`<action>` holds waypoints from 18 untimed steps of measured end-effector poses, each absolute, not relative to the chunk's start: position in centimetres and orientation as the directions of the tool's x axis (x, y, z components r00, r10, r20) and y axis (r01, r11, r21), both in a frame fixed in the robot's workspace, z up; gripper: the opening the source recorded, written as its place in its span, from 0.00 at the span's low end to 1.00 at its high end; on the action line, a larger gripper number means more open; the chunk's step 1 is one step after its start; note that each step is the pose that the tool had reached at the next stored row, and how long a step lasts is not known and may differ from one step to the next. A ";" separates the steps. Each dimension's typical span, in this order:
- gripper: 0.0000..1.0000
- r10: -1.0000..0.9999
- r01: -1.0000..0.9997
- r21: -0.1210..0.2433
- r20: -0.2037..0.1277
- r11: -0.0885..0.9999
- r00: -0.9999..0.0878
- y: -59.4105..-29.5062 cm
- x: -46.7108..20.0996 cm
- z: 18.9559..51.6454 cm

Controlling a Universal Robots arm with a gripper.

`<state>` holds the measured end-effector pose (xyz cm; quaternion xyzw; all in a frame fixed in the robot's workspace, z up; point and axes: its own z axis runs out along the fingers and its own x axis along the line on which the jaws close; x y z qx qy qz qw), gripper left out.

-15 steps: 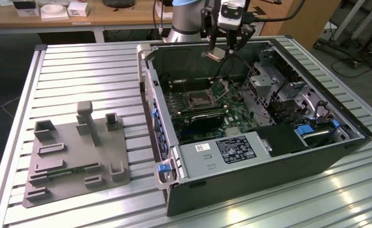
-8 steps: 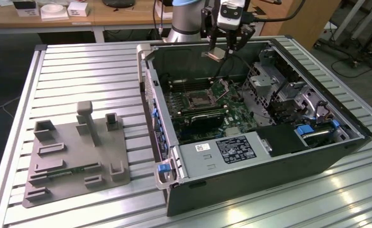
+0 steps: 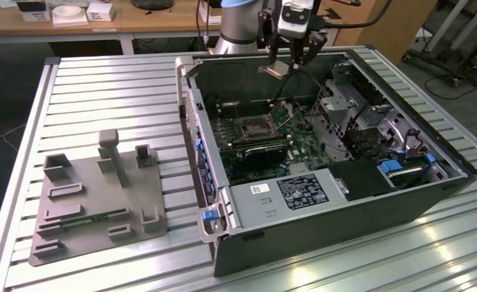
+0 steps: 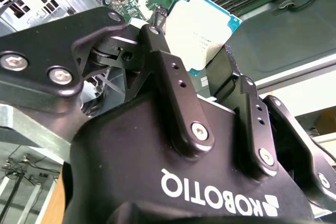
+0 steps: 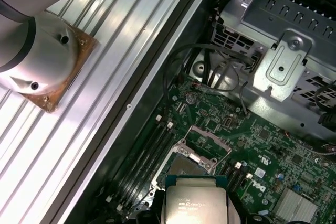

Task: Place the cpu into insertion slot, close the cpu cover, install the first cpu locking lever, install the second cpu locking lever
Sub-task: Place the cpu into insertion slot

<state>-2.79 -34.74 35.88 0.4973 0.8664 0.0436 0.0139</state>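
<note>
From my station I see the black two-fingered gripper (image 3: pixel 291 59) hanging above the far end of the open dark-grey metal computer case (image 3: pixel 303 234), which lies on its side on the ribbed aluminium table (image 3: pixel 100 91). The jaws are clenched on the small flat square cpu with a pale silvery metal top (image 3: pixel 275 69), pinching it by two opposite edges. In the second wrist view the gripper (image 4: pixel 197 40) covers the chip's lower part, but most of the cpu (image 4: pixel 202 27), with its teal far edge, is plain to me. Inside the case, on the green board, sits the square dark-centred insertion slot with a silvery rim (image 3: pixel 250 126), bare, with the chip held clear above it. In the first wrist view the cpu (image 5: pixel 195 203) is cut off by the picture's edge and hides part of the slot; the thin silvery windowed cpu cover (image 5: pixel 206 142) seems swung up, though I cannot make out its hinge. Outside the case a grey moulded fixture plate (image 3: pixel 92 207) rests on the table.
</note>
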 end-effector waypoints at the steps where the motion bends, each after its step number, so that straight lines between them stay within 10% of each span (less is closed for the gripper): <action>1: 0.54 0.864 0.861 0.089 0.019 0.500 -0.503 -34.7 -2.8 35.9; 18: 0.54 0.904 0.901 0.089 0.019 0.424 -0.427 -34.7 -2.8 35.7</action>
